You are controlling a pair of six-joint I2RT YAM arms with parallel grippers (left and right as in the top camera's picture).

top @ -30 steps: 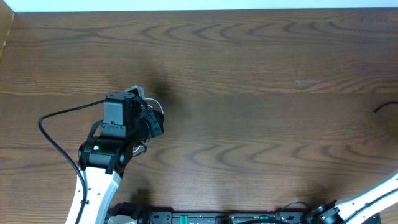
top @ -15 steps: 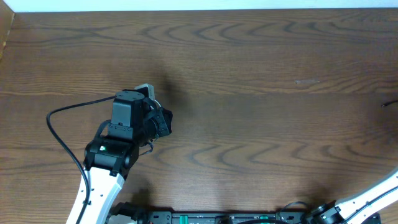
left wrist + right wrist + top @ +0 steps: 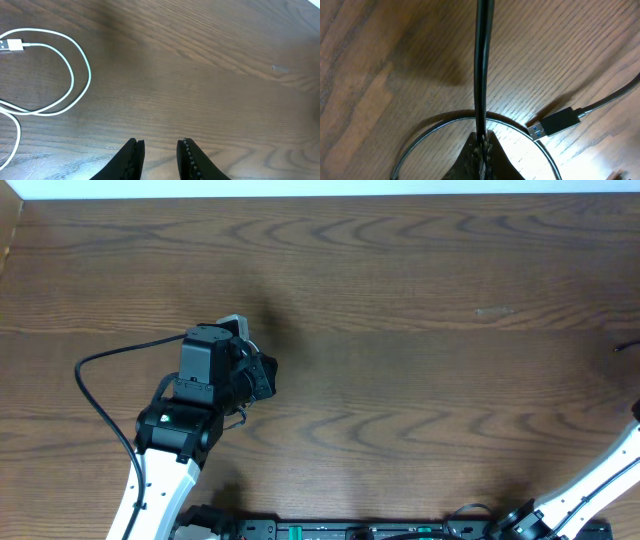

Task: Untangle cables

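Though parted a little, holding nothing: left gripper (image 3: 160, 157), well above the wooden table (image 3: 215, 75). At the left of its wrist view, flat on the wood, white cable (image 3: 89, 75) in loose loops, white USB plug (image 3: 11, 46) near the edge. Right gripper (image 3: 481, 150) pinched fully together on the black cable (image 3: 481, 60), strand running straight up from the fingertips. Beneath, more of that cable curving across the table, black USB plug (image 3: 555, 124) at the curve.
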